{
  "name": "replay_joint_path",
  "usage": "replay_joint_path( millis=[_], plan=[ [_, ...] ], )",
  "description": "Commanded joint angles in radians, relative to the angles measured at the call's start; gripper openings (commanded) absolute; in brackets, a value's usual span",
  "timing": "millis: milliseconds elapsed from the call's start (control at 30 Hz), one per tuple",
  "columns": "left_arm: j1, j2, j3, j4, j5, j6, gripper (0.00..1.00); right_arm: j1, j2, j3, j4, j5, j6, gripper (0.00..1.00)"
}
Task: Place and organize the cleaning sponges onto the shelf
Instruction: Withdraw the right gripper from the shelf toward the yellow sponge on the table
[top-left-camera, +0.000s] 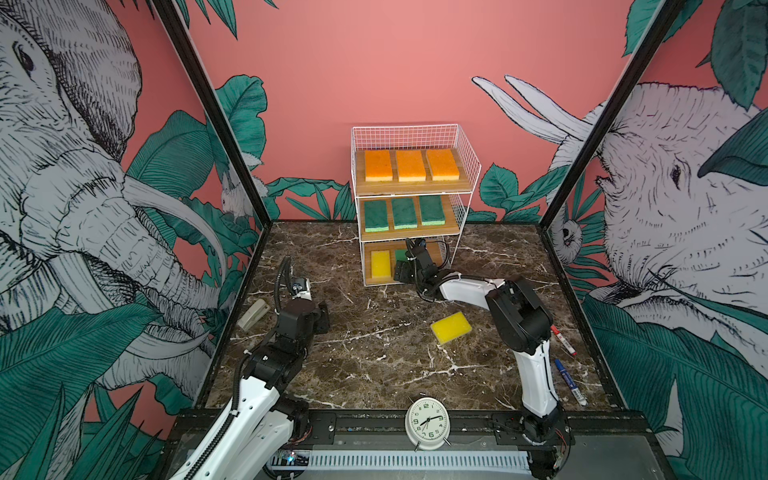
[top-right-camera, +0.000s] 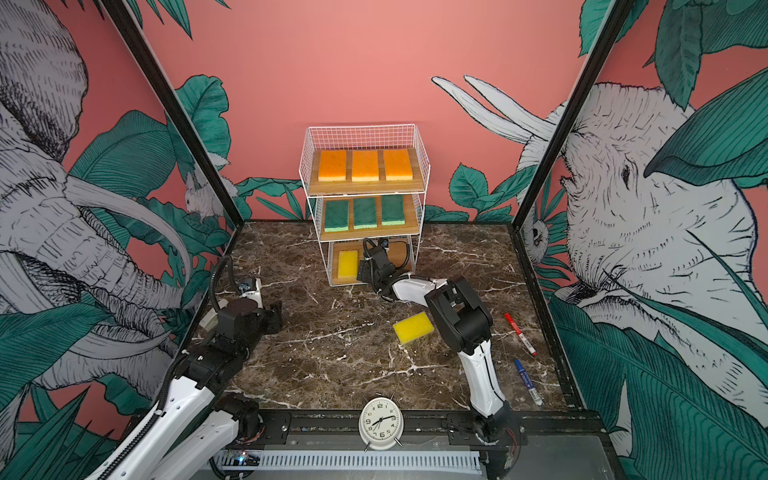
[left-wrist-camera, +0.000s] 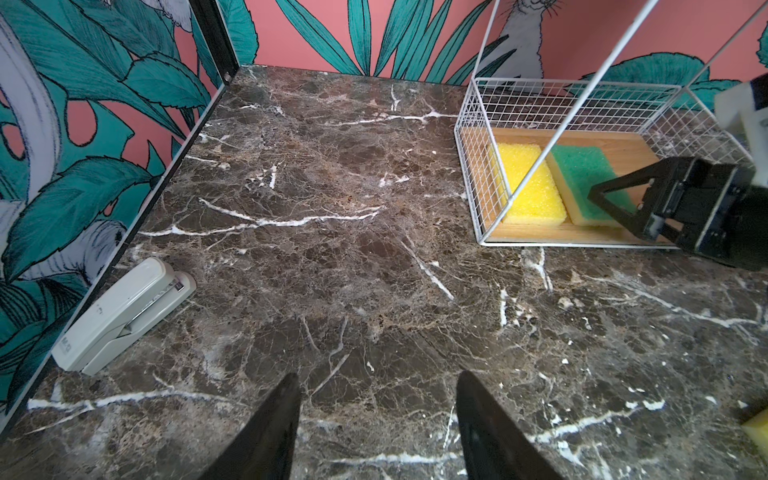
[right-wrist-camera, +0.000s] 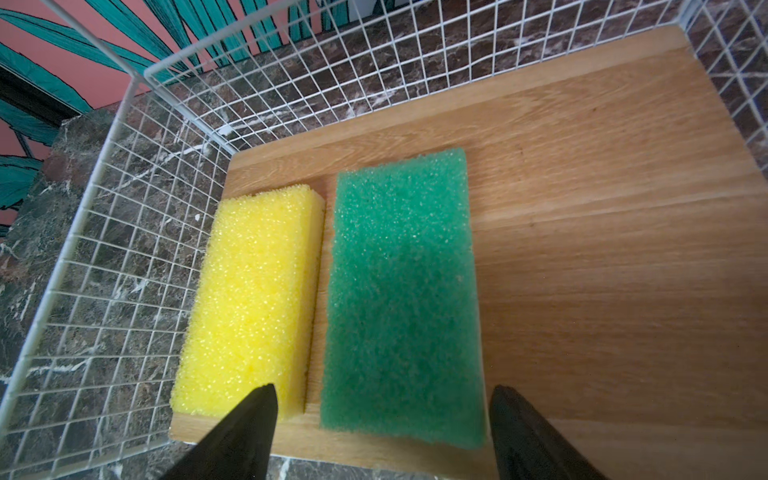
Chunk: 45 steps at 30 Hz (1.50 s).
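Cleaning sponges (top-left-camera: 410, 165): eight on the shelf (top-left-camera: 467, 166), mostly one colour per tier.
Left end effector (left-wrist-camera: 377, 374): half open, empty, well left of the shelf, out of the way.
Right end effector (right-wrist-camera: 384, 387): wide open, gripping nothing, over the bottom-tier green sponge (right-wrist-camera: 403, 291).
Yellow sponge (top-left-camera: 451, 327): loose on the bench (top-left-camera: 374, 353) in front of the shelf, probably next.

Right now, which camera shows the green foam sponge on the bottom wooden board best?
The right wrist view: the green rectangular foam sponge lies close and uncovered. The left wrist view shows the sponge partly hidden; a top view shows only a sliver.
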Motion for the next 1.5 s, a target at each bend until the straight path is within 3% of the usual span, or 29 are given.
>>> replay_joint_path(
  millis=[0, 333, 533, 1067, 1300, 1467],
  plan=[
    [0.005, -0.016, 0.015, -0.018, -0.013, -0.003, 0.61, 0.004, -0.032, -0.012, 0.003, 0.022, 0.004, 0.83],
    [0.006, -0.017, 0.030, -0.030, 0.003, -0.004, 0.61, 0.004, -0.188, -0.126, 0.012, 0.060, -0.033, 0.84],
    [0.005, -0.011, 0.037, -0.043, 0.038, -0.010, 0.61, 0.008, -0.326, -0.187, -0.165, 0.099, -0.044, 0.88],
    [-0.047, 0.021, 0.029, -0.103, 0.140, -0.058, 0.61, 0.093, -0.717, -0.515, -0.551, 0.176, 0.279, 0.87],
    [-0.134, 0.063, 0.014, -0.076, 0.125, -0.116, 0.61, 0.173, -0.766, -0.591, -0.631, 0.180, 0.491, 0.86],
    [-0.143, 0.074, 0.008, -0.078, 0.136, -0.137, 0.61, 0.261, -0.696, -0.537, -0.671, 0.210, 0.643, 0.87]
  ],
)
